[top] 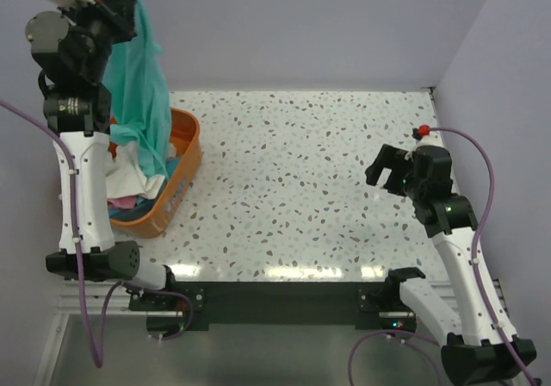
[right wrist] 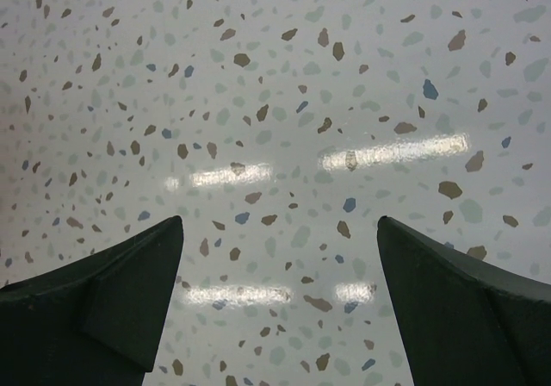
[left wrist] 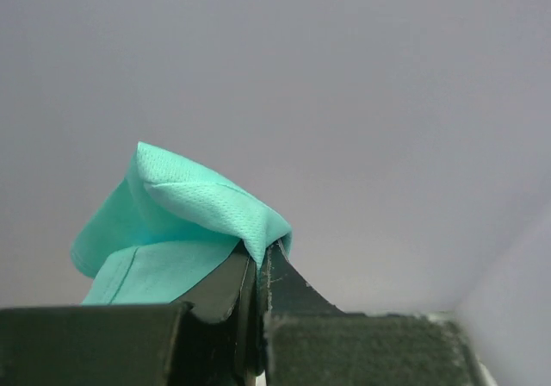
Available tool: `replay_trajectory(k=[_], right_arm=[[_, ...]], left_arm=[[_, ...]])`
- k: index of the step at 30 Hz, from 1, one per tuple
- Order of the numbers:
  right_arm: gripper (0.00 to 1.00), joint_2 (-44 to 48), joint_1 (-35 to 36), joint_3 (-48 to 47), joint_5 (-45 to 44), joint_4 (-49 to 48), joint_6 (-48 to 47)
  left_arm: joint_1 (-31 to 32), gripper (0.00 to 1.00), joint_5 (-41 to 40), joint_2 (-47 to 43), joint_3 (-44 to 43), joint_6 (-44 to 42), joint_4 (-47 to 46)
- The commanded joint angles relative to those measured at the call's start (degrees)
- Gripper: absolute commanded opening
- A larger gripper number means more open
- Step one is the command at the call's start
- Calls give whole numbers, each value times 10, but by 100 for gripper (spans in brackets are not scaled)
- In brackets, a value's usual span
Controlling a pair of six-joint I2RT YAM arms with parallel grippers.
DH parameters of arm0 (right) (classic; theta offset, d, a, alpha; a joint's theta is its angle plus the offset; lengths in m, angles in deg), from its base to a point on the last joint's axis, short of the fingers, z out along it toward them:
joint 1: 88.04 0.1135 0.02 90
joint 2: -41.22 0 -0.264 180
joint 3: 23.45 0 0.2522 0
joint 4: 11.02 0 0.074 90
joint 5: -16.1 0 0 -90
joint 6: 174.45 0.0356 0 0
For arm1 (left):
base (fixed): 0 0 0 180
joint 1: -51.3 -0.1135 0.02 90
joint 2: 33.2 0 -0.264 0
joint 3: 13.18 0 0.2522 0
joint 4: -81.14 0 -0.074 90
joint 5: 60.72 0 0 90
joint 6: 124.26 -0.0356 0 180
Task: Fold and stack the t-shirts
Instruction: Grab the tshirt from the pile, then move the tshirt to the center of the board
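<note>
Left claw [left wrist: 263, 252]: clamped tight on a fold of the teal t-shirt [left wrist: 172, 222], way up in the upper left of the overhead view, the closest thing to that camera.
Teal t-shirt: hanging from that pinch in one long drape, its lower end down at the orange basket [top: 188, 149].
Orange basket: sitting at the left edge of the counter [top: 293, 162], with white, pink and darker garments [top: 129, 179] heaped inside.
Right claw [top: 392, 169]: fingers spread wide, gripping nothing, hovering over speckled counter at the right of the frame.
Counter: no folded shirt on it, and no stack anywhere.
Done so far: by my read, only the pick. One shirt is up in the air, unfolded.
Left to do: lay it flat, fold it, repeat for the rest of the basket, then stack. That is nearly the whole job.
Writing: a small pale mark on the dark joint of the left arm [top: 82, 188] is too small to read. No print shows on the shirt.
</note>
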Motion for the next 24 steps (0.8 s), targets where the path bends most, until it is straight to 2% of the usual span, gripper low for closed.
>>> replay_trajectory(k=[1,5,7,10,11,13,14,15,17,21,24], right_arm=[[99,8,-2,15,16,-42,22],[99,0,-2,21,45,-45,30],[98,0,-2,26,46,-45,32],[99,5,-2,32,44,-43,38],[99,9,-2,32,39,-41,39],[99,18,-2,25,-7,-25,61],[99,30,-2,23,-26,-20,68],[99,37,-2,20,-83,-12,88],[99,55,-2,4,-140,28,107],[99,84,-2,-19,-243,93,122],[99,99,-1,-23,-293,110,120]], left_arm=[[104,0,56,1,-109,-5,-74],[132,0,132,19,-173,77,-188],[141,0,169,26,-174,135,-260],[199,0,222,36,-157,166,-326],[251,0,228,41,-155,157,-327],[306,0,220,58,-155,118,-313],[362,0,206,64,-151,103,-311],[389,0,198,82,-149,88,-310],[451,0,184,103,-152,61,-307],[502,0,186,156,-177,52,-292],[508,0,154,130,-140,48,-286]])
